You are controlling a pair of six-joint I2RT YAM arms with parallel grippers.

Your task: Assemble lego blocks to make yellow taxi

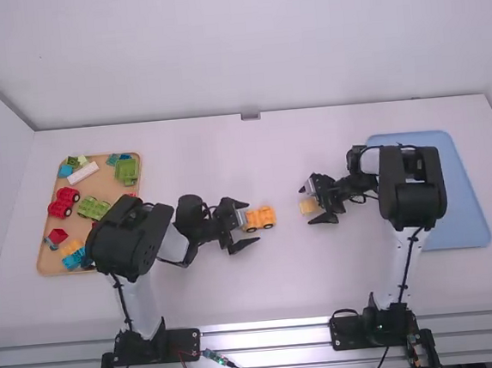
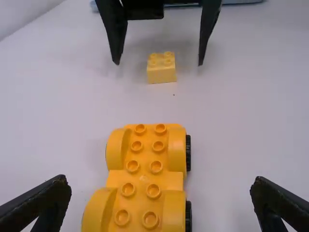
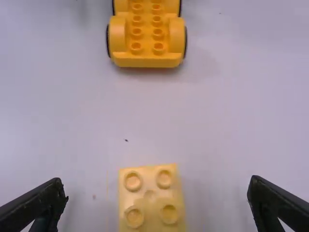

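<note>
**Taxi build: base and brick both straddled, nothing gripped**

Left gripper: jaws apart, one each side of the yellow wheeled base, gap on both sides. Right gripper: jaws apart around the pale yellow brick, also untouched. Base sits on its wheels, studs up; brick sits studs up on the bench, well apart from the base.

My read: step in hand is picking the brick, then seating it on the base. Suggestions:
- Right: centre on the brick, close square on its side walls, keep the tips below the studs. Closing skewed could twist it.
- Left: clamp the base body lightly, low enough to leave the studs free. It probably rolls if nudged, so hold it before any press.
- Bring the brick over level, align to the stud rows, push straight down. Off-grid or tilted means it perches instead of locking. Watch for the two sets of jaws clashing.

Surface: smooth white bench, dark speck between brick and base. Tan tray at far left carries loose parts, incl. a red vehicle. Blue tray at right, partly under the right arm. Metal rails along the near edge, plain pale wall behind.
</note>
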